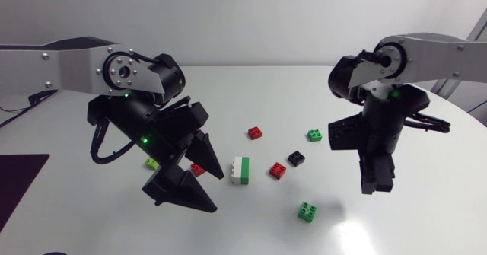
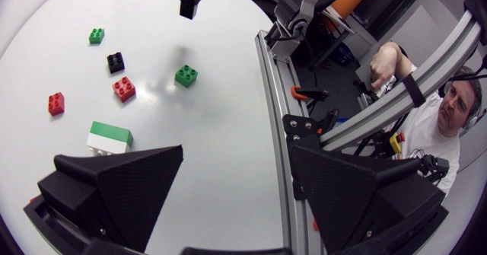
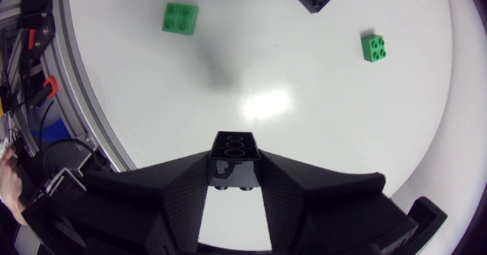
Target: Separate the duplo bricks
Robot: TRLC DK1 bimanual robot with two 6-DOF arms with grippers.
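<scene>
Green-and-white stack, black brick, white table

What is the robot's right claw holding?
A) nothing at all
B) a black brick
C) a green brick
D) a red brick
B: the right wrist view shows a black brick pinched between both fingers of the right gripper.
</scene>
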